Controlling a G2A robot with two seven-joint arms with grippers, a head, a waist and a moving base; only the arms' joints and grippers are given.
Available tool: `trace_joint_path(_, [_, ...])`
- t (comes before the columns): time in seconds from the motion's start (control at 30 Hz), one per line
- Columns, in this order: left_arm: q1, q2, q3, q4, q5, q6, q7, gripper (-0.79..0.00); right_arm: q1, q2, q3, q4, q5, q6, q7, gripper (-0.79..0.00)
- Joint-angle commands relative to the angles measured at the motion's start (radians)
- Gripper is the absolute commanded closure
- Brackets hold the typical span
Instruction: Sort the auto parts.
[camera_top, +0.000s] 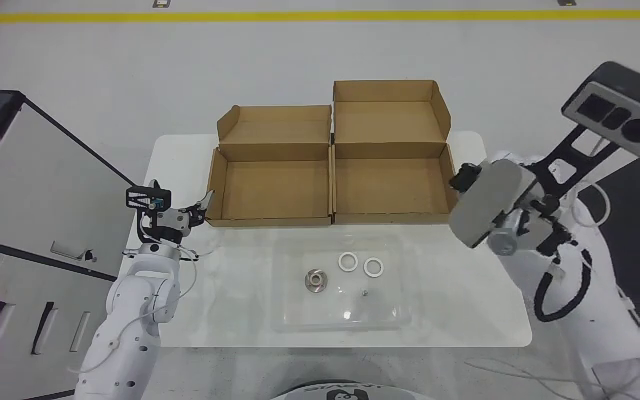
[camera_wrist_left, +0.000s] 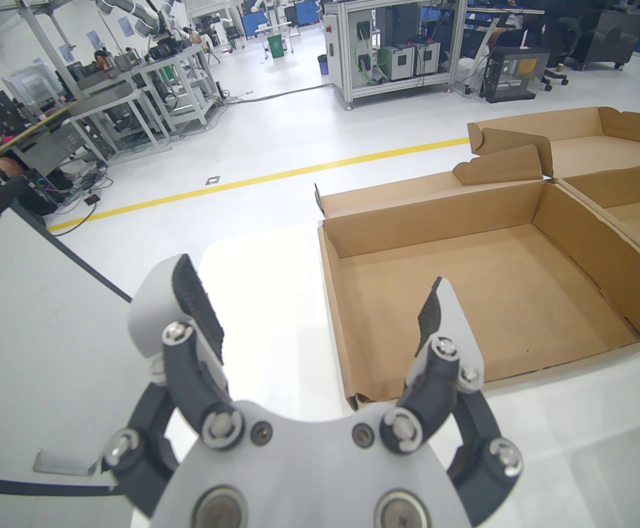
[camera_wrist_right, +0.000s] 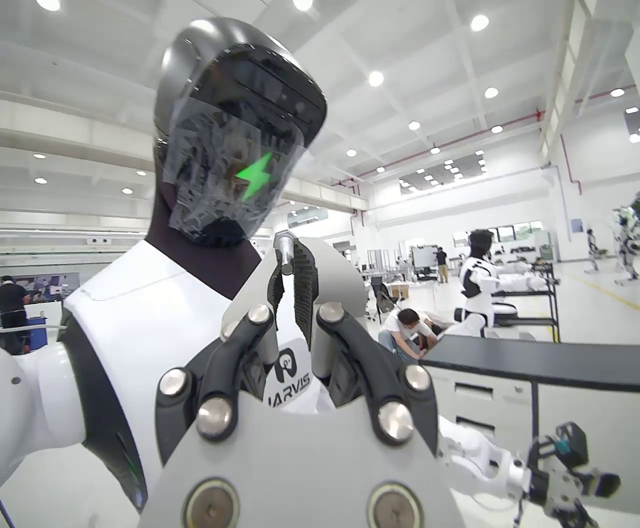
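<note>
Right gripper (camera_wrist_right: 289, 262): closed on 1 bolt (camera_wrist_right: 284, 250). It is raised off the table (camera_top: 190, 300) at the right edge, with the fingers turned up toward the robot's head.
Bolt: a threaded metal shank pinched between the 2 ribbed pads, its end standing just past the fingertips. The long axis runs along the fingers, so it points up and away from the table.
Left gripper (camera_wrist_left: 312, 295): jaws wide apart with nothing between them. It is low over the table, just beside the left wall of the left box (camera_top: 270, 190) and aimed forward along that wall.
Boxes: 2 open cardboard boxes sit side by side with walls touching, at the far side of the table. The right box (camera_top: 390, 185) is the nearer one to the right gripper.
Clear tray (camera_top: 400, 322): in front of the boxes, between the 2 arms. It holds 1 metal hub (camera_top: 316, 280), 2 white rings (camera_top: 348, 262) and a small piece too small to identify.
Key relation: both boxes lie below the held bolt and inward of it, toward the table centre, while the bolt faces the opposite way.
Next move (judgement): the wrist probably has to turn downward and travel inward over a box before release. Which box suits a bolt cannot be told.
Risk (judgement): the pinch is narrow and near the fingertips, so the bolt could swivel or slip as the wrist turns.
</note>
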Motion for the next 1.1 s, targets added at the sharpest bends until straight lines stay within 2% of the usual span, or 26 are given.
trace_joint_path(0.0, [0.000,0.000,0.000,0.000,0.000,0.000,0.000,-0.785,0.008,-0.007,-0.011,-0.005,0.031,-0.015,-0.006,0.000])
trace_joint_path(0.23, [0.000,0.000,0.000,0.000,0.000,0.000,0.000,-0.785,0.030,-0.043,-0.025,-0.019,0.113,-0.015,0.024,0.000])
trace_joint_path(0.4, [0.000,0.000,0.000,0.000,0.000,0.000,0.000,-0.785,0.038,-0.059,-0.038,-0.002,0.085,-0.013,0.026,0.000])
trace_joint_path(1.07, [0.000,0.000,0.000,0.000,0.000,0.000,0.000,-0.785,0.029,-0.067,-0.028,0.018,0.049,0.009,0.048,0.000])
